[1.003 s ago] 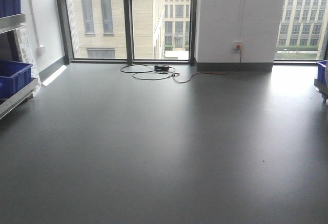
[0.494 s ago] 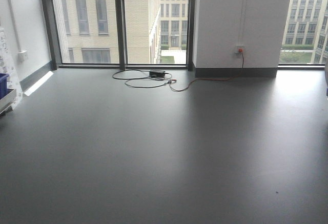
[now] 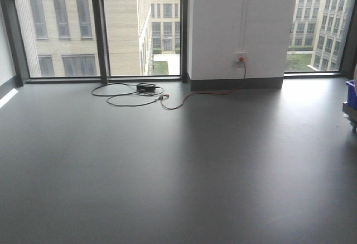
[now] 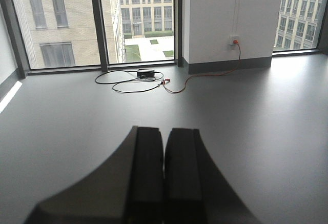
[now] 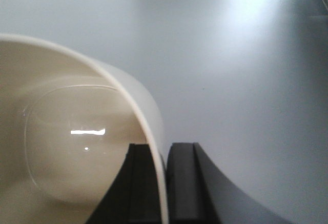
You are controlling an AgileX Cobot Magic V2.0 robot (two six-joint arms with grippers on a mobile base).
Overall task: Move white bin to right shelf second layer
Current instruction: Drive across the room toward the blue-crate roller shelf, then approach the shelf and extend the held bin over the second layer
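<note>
In the right wrist view the white bin [image 5: 66, 142] fills the left half, a glossy cream tub seen from above with nothing inside. My right gripper [image 5: 163, 147] is shut on the bin's rim, one finger inside the wall and one outside, and the bin hangs above the grey floor. The left wrist view shows my left gripper [image 4: 164, 130] shut with nothing between its dark fingers, held over the floor. The right shelf second layer is out of view.
Grey floor [image 3: 178, 166] stretches toward tall windows [image 3: 83, 32] and a white pillar [image 3: 242, 26]. A black cable with a power brick [image 3: 146, 87] lies by the windows, and a red wire runs to a wall socket [image 3: 240, 58]. A blue crate's corner [image 3: 351, 94] shows at the right edge.
The front view has swung rightwards: the shelf with blue crates at the left has left the frame, and the pillar and cables have shifted left. A blue crate shows at the right edge.
</note>
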